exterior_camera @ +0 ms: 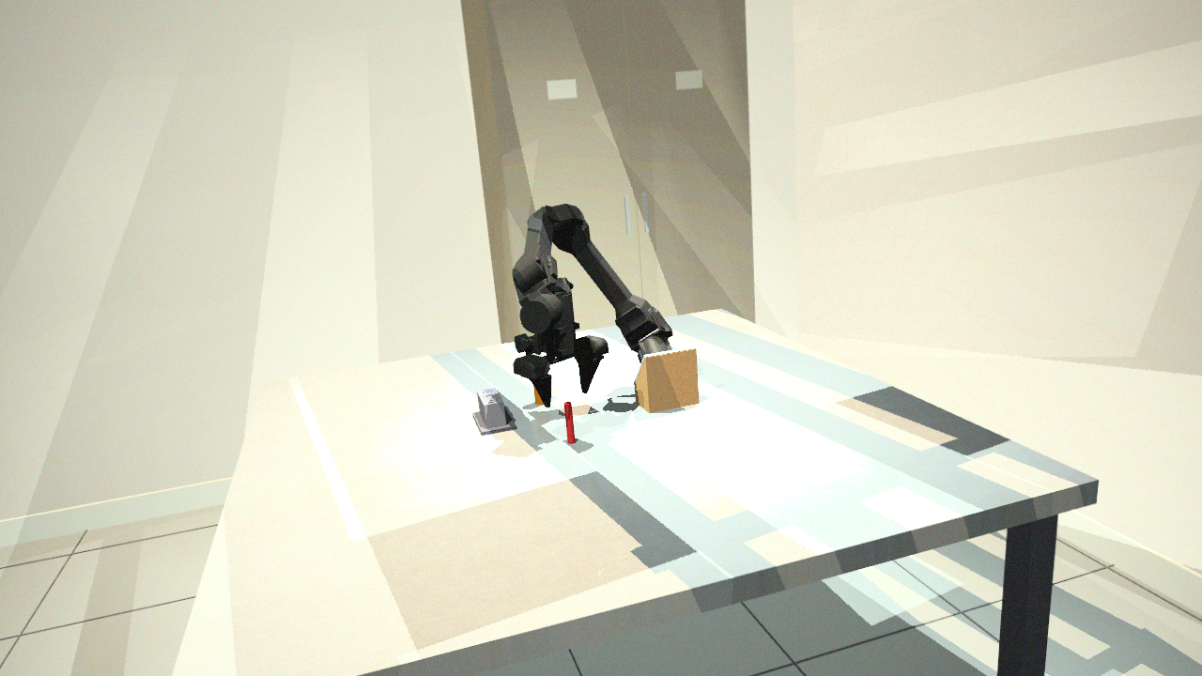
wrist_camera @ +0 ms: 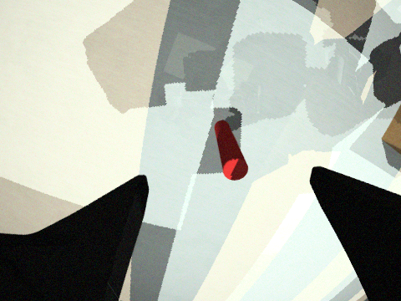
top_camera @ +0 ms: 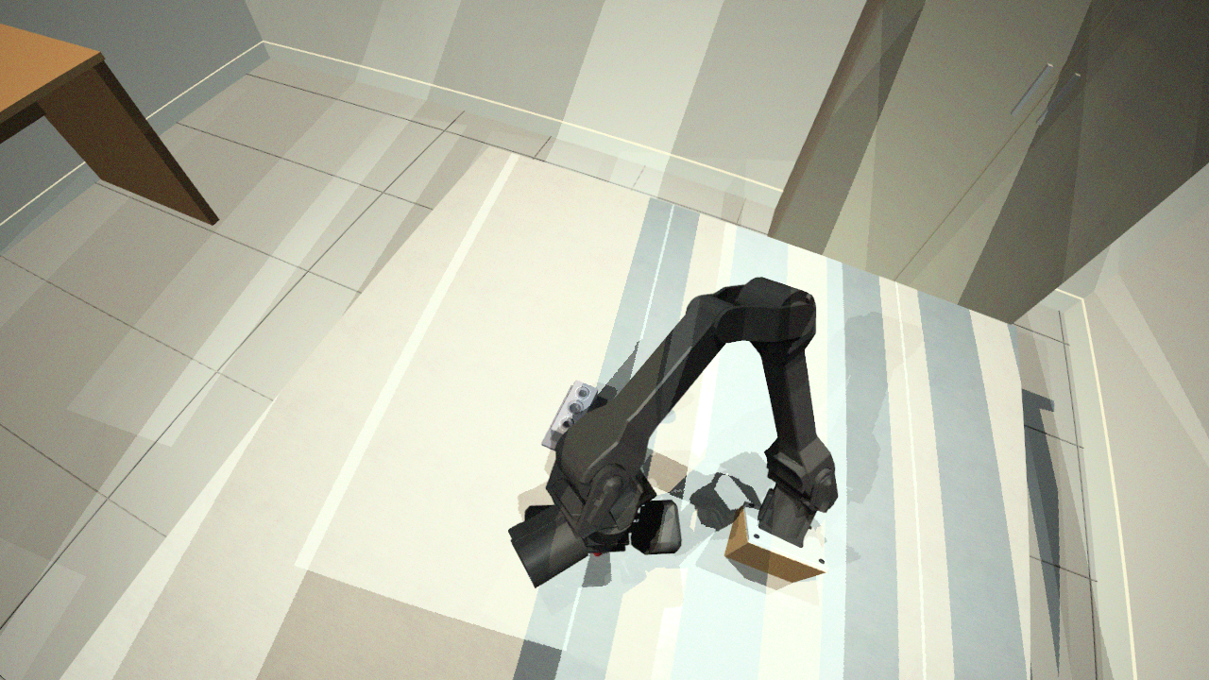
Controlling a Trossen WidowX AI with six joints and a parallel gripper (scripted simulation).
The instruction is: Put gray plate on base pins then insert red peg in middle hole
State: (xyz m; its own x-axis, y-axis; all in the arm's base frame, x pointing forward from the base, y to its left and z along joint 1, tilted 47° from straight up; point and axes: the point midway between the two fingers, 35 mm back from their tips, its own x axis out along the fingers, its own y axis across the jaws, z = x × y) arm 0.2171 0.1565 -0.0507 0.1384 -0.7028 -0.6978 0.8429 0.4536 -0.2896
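The red peg [top_camera: 597,553] [exterior_camera: 569,422] [wrist_camera: 228,146] stands upright on the table, almost hidden by the arm in the top view. My gripper [exterior_camera: 566,398] [wrist_camera: 231,179] is open and empty, pointing down above the peg. In the wrist view the peg's top shows between the fingertips, with a gap on both sides. The gray plate [top_camera: 579,394] [exterior_camera: 490,407] sits over the base [exterior_camera: 481,426], left of the gripper, with three round holes facing up. It looks level; the pins cannot be told apart, and the arm partly covers this assembly in the top view.
An orange cylinder [exterior_camera: 537,395] stands behind a finger in the exterior view. The arm's brown wedge-shaped mount [top_camera: 765,559] [exterior_camera: 670,382] [wrist_camera: 393,134] stands to the right of the peg. The table [exterior_camera: 470,579] carries striped light and shadow.
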